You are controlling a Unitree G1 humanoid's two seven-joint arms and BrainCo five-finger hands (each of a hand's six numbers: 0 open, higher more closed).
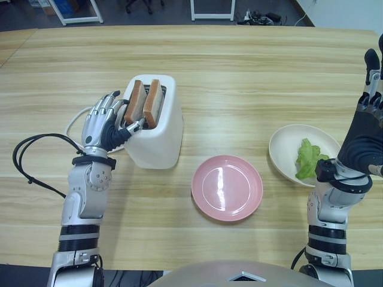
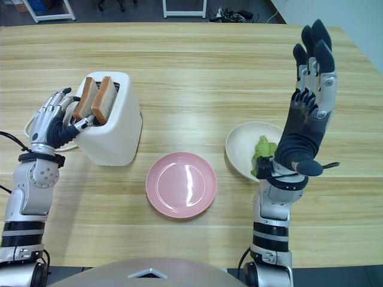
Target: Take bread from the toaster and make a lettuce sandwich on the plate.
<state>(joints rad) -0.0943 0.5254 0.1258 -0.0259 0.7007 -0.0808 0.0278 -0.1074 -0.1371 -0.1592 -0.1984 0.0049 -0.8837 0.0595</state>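
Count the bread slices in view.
2. Both stand upright, side by side, in the toaster: the left slice, which the open left hand is reaching for, and the right slice. The slots hide their lower parts, but no other bread shows anywhere.

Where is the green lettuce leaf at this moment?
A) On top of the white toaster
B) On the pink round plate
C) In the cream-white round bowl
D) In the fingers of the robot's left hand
C: the green lettuce leaf lies inside the cream-white round bowl, to the right of the pink round plate, while the left hand reaches for a brown toast slice in the white toaster.
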